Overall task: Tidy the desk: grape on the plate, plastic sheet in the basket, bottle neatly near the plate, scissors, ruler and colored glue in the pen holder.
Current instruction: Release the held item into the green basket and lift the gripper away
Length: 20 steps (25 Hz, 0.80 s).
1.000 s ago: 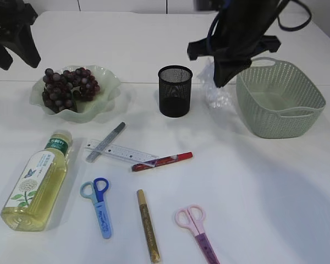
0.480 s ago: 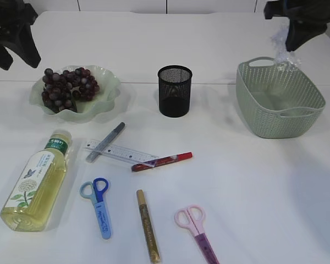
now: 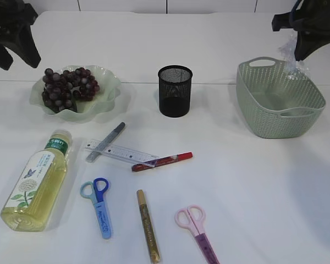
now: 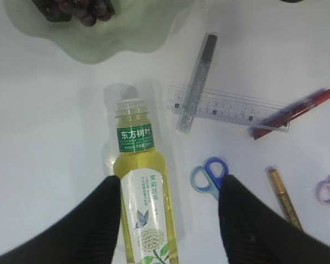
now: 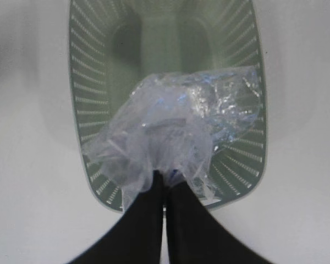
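Observation:
My right gripper [image 3: 300, 54] is shut on the crumpled clear plastic sheet [image 5: 176, 126] and holds it above the far right rim of the green basket [image 3: 278, 104]; the basket [image 5: 88, 71] lies below it. My left gripper [image 4: 170, 187] is open, high above the lying yellow bottle [image 4: 143, 187], at the exterior view's top left [image 3: 17, 60]. The grapes [image 3: 69, 87] lie on the green plate [image 3: 109, 91]. The clear ruler [image 3: 121, 153], blue scissors [image 3: 99, 203], pink scissors [image 3: 195, 228] and the silver [image 3: 105, 142], red [image 3: 162, 161] and gold [image 3: 147, 225] glue pens lie on the table. The black mesh pen holder [image 3: 175, 91] stands at centre.
The white table's far edge runs behind the plate and basket. The bottle [image 3: 38, 181] lies at the front left, pointing at the plate.
My right arm carried the plastic sheet from beside the pen holder to the right, over the basket's far rim. The left arm has not moved.

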Available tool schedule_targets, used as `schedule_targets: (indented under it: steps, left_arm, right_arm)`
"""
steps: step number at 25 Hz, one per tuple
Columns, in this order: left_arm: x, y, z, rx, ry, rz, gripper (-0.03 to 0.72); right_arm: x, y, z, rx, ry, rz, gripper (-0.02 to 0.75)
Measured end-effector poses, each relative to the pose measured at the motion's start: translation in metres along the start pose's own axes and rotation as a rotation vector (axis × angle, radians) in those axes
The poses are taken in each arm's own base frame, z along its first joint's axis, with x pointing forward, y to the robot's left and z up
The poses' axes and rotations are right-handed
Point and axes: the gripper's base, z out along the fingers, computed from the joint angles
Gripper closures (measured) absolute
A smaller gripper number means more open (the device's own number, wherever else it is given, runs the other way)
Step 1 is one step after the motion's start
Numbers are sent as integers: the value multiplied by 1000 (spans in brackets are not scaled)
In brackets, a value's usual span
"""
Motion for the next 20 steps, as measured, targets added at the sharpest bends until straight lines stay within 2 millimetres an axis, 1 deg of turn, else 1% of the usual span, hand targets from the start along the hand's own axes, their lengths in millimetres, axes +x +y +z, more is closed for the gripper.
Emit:
schedule_targets:
  steps: [6, 8, 11, 16, 18, 20]
  left_arm:
    - [0, 0, 0, 0, 0, 0, 273]
    - [0, 0, 0, 0, 0, 0, 273]
    - [0, 0, 0, 0, 0, 0, 273]
    - [0, 0, 0, 0, 0, 0, 273]
    - [0, 0, 0, 0, 0, 0, 273]
    - [0, 0, 0, 0, 0, 0, 273]
  right_arm:
    - [0, -1, 1, 14, 0, -6, 722]
    - [0, -1, 1, 14, 0, -6, 706]
    - [0, -1, 1, 14, 0, -6, 622]
    - [0, -1, 1, 14, 0, -6, 400]
    - [0, -1, 1, 14, 0, -6, 360]
    - [0, -1, 1, 14, 0, -6, 344]
